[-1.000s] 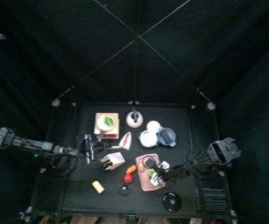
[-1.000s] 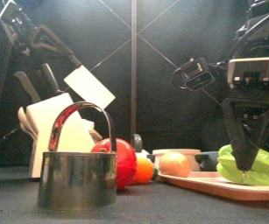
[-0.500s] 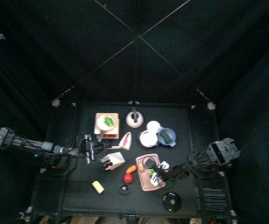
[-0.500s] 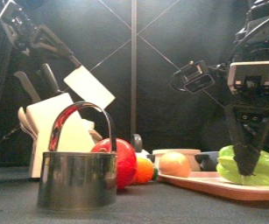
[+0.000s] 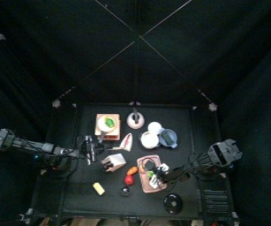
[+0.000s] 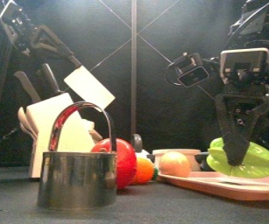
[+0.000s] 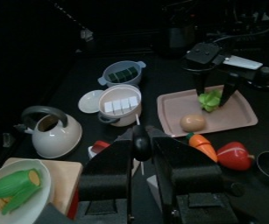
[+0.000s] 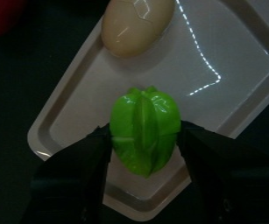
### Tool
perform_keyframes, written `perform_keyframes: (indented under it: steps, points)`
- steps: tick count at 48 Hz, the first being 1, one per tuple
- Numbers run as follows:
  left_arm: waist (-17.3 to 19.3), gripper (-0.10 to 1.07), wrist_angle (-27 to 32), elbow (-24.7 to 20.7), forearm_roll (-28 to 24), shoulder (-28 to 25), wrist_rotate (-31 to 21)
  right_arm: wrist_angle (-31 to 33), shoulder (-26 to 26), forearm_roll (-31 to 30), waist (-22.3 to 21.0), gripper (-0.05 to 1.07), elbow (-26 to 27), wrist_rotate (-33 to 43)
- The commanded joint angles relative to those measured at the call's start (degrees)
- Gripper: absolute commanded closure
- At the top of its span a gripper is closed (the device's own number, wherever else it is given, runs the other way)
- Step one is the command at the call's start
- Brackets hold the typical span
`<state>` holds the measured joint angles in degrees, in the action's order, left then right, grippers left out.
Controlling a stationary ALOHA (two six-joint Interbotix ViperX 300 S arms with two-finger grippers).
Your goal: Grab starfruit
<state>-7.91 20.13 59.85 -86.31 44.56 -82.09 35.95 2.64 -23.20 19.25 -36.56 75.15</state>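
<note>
The starfruit (image 8: 146, 131) is a ridged green toy fruit, and the two jaws of my right gripper (image 8: 148, 142) press on its sides. In the front view the starfruit (image 6: 244, 157) hangs tilted just above the pink board (image 6: 201, 184), held by the right gripper (image 6: 236, 147). From above, the starfruit (image 5: 158, 179) shows over the board's front right part. My left gripper (image 7: 152, 142) rests shut and empty at the table's left, far from the fruit.
A beige egg-shaped piece (image 8: 137, 26) lies on the pink board (image 8: 67, 122). A steel pot (image 6: 78, 179), a red fruit (image 6: 123, 157) and a knife block (image 6: 54, 122) stand left of the board. Nearby are a kettle (image 7: 49, 131), bowls (image 7: 121, 73) and a carrot (image 7: 201, 142).
The right gripper has closed on the starfruit and risen a little. The fruit lay on the pink board before and now hangs just above it. The left arm is still.
</note>
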Motion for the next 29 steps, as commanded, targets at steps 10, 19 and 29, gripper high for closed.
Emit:
perform_keyframes:
  steps: [10,19,29]
  points:
    - [0.26,0.49,0.0,-1.14,-0.35,-0.09,0.09,-0.18,-0.88,0.26,0.0,0.32,1.32,0.09]
    - [0.18,0.49,0.0,-1.05,-0.35,-0.09,0.09,-0.18,-0.88,-0.18,-0.62,0.32,1.32,-0.09]
    - [0.18,0.49,0.0,-1.05,-0.09,-0.09,0.0,-0.26,-0.97,-0.62,-1.05,0.32,1.76,0.0]
